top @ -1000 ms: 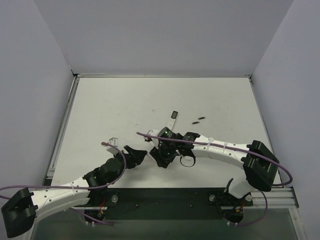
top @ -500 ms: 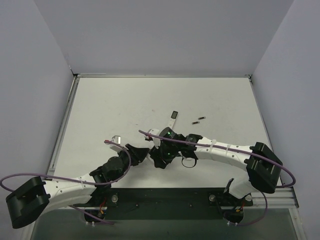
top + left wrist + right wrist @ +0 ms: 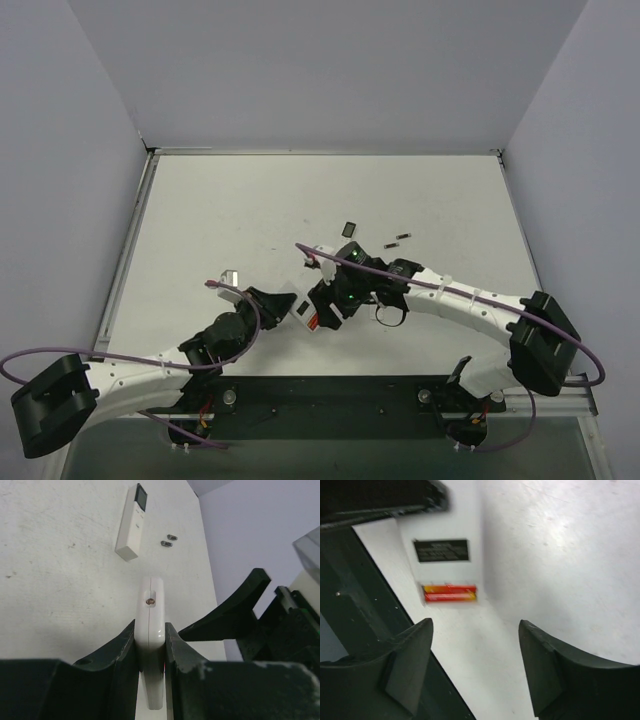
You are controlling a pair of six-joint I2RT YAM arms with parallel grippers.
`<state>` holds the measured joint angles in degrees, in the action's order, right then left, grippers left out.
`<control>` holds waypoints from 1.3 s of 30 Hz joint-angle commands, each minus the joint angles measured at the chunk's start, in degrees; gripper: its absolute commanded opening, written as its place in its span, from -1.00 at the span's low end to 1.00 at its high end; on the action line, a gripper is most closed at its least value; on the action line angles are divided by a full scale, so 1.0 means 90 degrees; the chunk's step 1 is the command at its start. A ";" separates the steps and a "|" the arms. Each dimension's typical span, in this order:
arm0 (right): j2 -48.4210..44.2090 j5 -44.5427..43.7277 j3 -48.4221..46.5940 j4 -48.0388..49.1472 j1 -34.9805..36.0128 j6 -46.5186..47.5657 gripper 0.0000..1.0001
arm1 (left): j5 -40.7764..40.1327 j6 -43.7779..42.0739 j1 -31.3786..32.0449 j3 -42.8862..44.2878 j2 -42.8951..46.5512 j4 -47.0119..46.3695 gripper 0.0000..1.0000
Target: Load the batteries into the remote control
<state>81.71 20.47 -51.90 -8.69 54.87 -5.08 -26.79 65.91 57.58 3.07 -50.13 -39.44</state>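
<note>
Left arm (image 3: 150, 370) is reaching in low from the lower left toward frame centre, jaws clamping the remote control (image 3: 151, 600) edge-on by its two broad faces. Right arm (image 3: 470, 305) is arcing in from the lower right, jaws spread wide and gripping nothing, hovering close over the remote's white face, where red batteries (image 3: 450, 593) are sitting just below the dark label (image 3: 441, 550). Two dark batteries (image 3: 400, 238) are lying on the counter (image 3: 220, 210), upper centre, near the slim remote (image 3: 132, 522).

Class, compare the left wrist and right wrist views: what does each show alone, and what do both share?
Left wrist only: the remote control edge-on, plus the slim remote and two loose batteries on the table. Right wrist only: the remote's white face with its dark label and red batteries in it. Shared: the remote control, clamped in the left gripper.
</note>
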 commanded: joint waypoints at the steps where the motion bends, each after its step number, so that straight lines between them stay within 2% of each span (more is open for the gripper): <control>1: -0.0602 -0.0232 -0.0092 -0.1044 -0.0559 0.0427 0.34 | -0.0529 0.0235 -0.0050 -0.0038 0.0344 0.0710 -1.00; 4: -0.0671 -0.0847 -0.0131 -0.1532 -0.0881 0.0525 0.44 | -0.0744 0.0372 -0.0080 -0.0184 0.0627 0.0954 -1.00; 12: -0.0047 -0.2108 -0.0278 -0.2686 -0.1292 0.1130 0.47 | -0.0823 0.0392 -0.0119 -0.0341 0.1029 0.1023 -1.00; 19: 0.0715 -0.2099 -0.0619 -0.2931 -0.1331 0.1765 0.46 | -0.0686 0.0469 -0.0148 -0.0576 0.1048 0.0896 -1.00; 23: 0.0774 -0.1455 -0.0805 -0.2824 -0.1292 0.1834 0.46 | -0.0735 0.0548 -0.0148 -0.0615 0.0941 0.0838 -1.00; 32: 0.1320 -0.1776 -0.0796 -0.3253 -0.1292 0.2399 0.48 | -0.0618 0.0616 -0.0167 -0.0556 0.0287 0.0476 -1.00; 39: 0.1819 -0.1815 -0.1010 -0.3341 -0.1292 0.2820 0.46 | -0.0637 0.0694 -0.0187 -0.0605 0.0277 0.0427 -1.00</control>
<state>96.60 5.32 -58.13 -35.11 43.16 16.82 -32.47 70.76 56.25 2.33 -48.14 -30.68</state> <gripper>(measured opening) 0.733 0.303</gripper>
